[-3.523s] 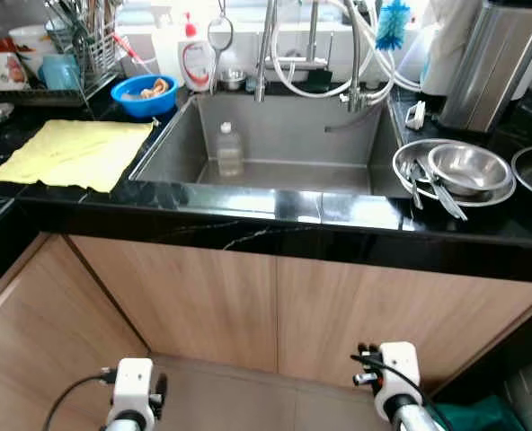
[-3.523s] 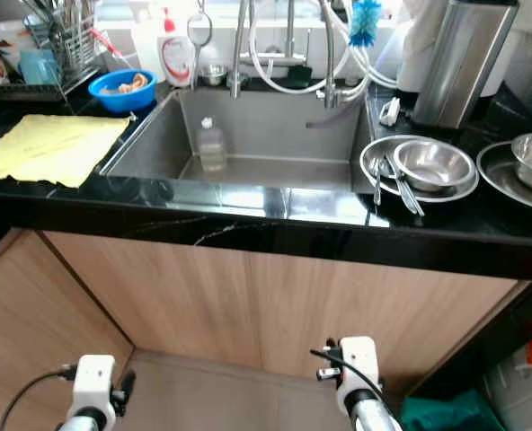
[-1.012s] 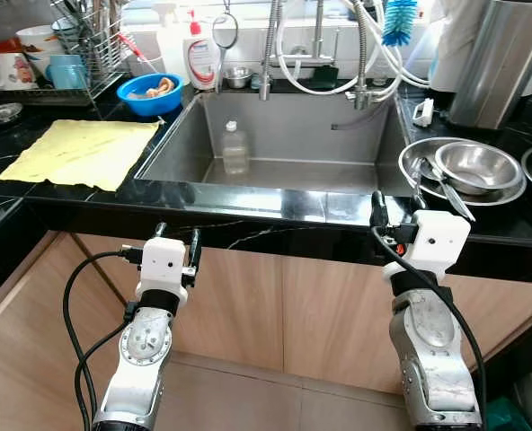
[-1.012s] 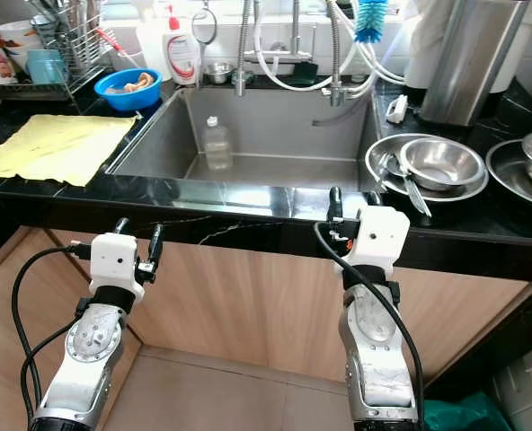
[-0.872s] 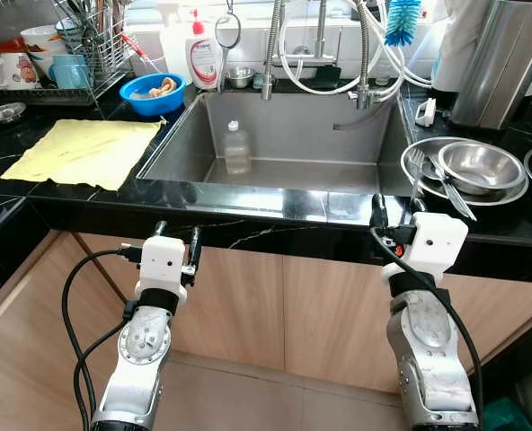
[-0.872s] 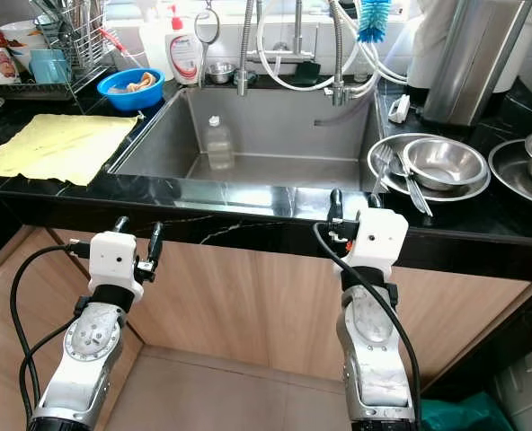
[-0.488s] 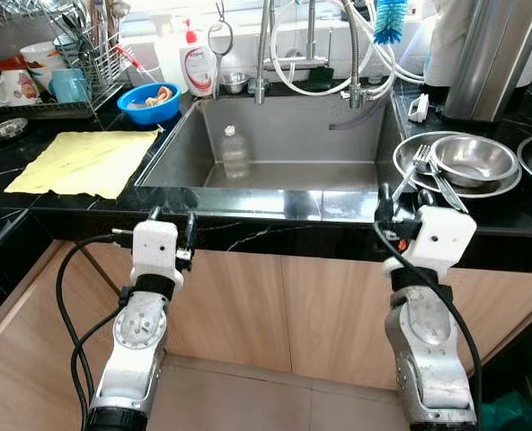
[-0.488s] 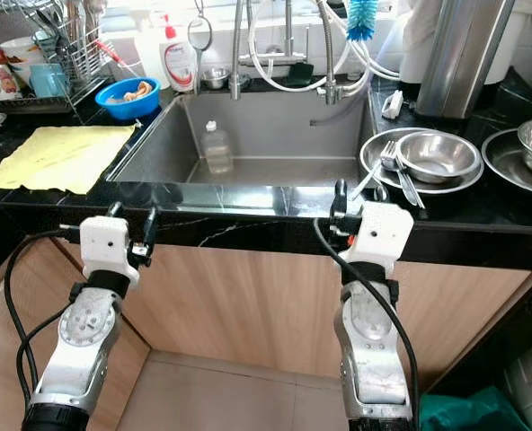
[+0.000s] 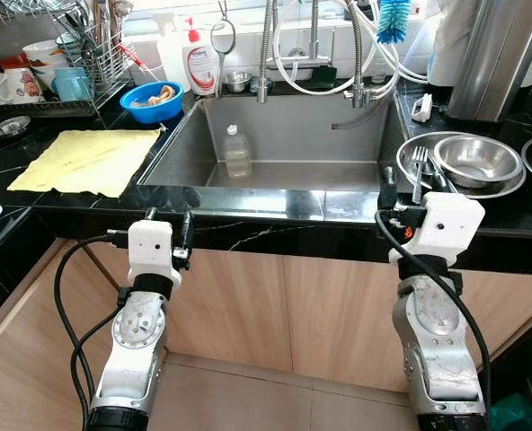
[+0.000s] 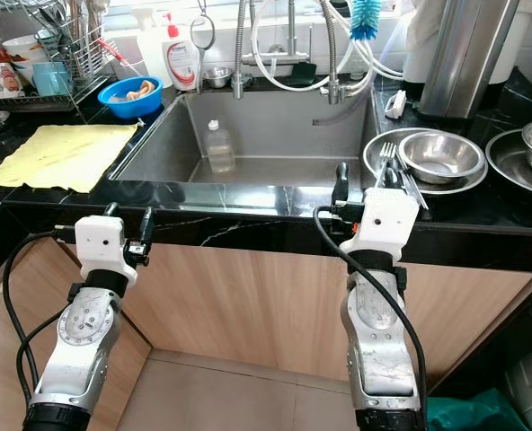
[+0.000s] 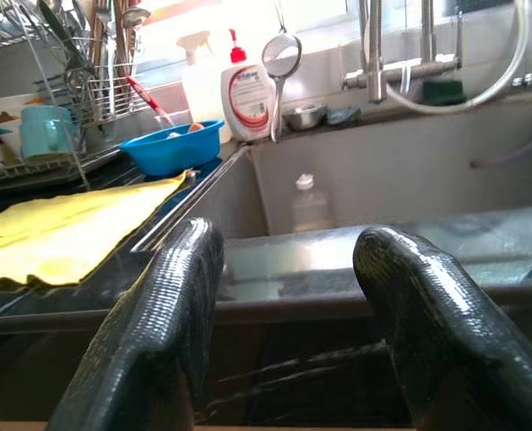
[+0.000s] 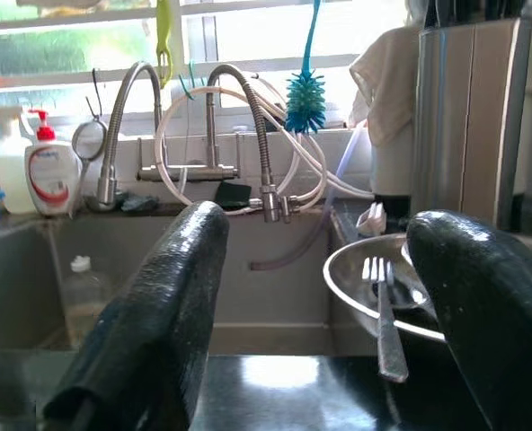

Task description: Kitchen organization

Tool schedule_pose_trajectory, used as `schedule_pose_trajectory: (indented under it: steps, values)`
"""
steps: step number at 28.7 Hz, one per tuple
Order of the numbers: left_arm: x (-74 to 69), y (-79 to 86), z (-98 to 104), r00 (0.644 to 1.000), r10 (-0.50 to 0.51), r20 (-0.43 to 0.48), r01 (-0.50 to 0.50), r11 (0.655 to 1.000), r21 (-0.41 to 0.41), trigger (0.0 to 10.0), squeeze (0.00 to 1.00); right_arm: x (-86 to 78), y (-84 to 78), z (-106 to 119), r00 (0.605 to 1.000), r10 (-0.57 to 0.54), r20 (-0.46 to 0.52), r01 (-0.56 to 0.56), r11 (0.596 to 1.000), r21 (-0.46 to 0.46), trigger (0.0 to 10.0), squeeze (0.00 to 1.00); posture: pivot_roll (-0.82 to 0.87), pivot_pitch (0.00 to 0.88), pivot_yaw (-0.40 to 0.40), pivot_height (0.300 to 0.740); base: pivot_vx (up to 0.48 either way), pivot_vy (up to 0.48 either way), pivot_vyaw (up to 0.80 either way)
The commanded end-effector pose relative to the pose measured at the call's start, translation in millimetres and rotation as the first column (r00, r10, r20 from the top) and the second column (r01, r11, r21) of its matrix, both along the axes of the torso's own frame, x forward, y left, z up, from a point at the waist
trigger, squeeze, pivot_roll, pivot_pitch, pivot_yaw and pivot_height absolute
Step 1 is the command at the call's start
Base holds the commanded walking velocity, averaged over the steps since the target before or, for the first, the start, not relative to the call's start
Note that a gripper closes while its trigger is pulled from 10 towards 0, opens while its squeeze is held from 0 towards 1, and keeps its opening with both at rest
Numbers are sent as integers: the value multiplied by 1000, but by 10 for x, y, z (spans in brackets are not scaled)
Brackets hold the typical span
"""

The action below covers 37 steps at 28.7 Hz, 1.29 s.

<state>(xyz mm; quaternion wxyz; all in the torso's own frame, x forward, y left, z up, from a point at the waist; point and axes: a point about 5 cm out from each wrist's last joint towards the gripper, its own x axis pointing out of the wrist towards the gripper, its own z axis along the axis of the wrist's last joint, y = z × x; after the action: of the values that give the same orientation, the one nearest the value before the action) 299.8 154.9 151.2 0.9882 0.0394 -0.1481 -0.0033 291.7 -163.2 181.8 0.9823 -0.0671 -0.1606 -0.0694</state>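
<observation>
I face a black stone counter (image 9: 275, 208) with a steel sink (image 9: 275, 144) sunk in it and wood cabinet doors (image 9: 275, 305) below. A bottle (image 9: 236, 153) stands in the sink. A yellow cloth (image 9: 86, 162) lies on the counter to my left, a blue bowl (image 9: 154, 101) behind it. To my right sits a steel plate (image 9: 410, 157) with a steel bowl (image 9: 477, 162) and a fork (image 9: 419, 171) on it. My left claw (image 9: 165, 220) and right claw (image 9: 405, 180) are both raised at the counter edge, fingers spread, holding nothing.
</observation>
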Motion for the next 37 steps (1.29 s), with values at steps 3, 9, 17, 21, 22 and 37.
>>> schedule_pose_trajectory:
  steps: [3, 9, 17, 21, 22, 37]
  values:
    - [92, -4, 108, 999, 14, 38, -12, 999, -53, 10000, 0, 8, 23, 52, 1000, 3, 7, -3, 999, -35, 10000, 0, -162, 0, 67, 740, 0, 0, 0]
    - [182, -203, 135, 998, -27, 49, 31, 995, -92, 10000, 0, -45, -53, -38, 999, -23, -32, 20, 995, -99, 10000, 0, -187, 0, 59, 740, 0, 0, 0]
    - [147, -199, 51, 999, -43, 27, 45, 996, -76, 10000, 0, 39, -167, -155, 992, -91, -84, 92, 996, 1, 10000, 0, -173, 0, 61, 740, 0, 0, 0]
    - [120, -165, 32, 999, -39, 22, 40, 997, -64, 10000, 0, 96, -176, -177, 990, -97, -99, 99, 995, 19, 10000, 0, -170, 0, 61, 740, 0, 0, 0]
    - [115, -164, 28, 999, -39, 21, 40, 997, -63, 10000, 0, 107, -181, -183, 990, -98, -104, 102, 994, 28, 10000, 0, -170, 0, 61, 740, 0, 0, 0]
    - [83, -173, 26, 999, -41, 15, 42, 997, -60, 10000, 0, 268, -165, -248, 982, -79, -169, 89, 995, 54, 10000, 0, -149, 0, 58, 740, 0, 0, 0]
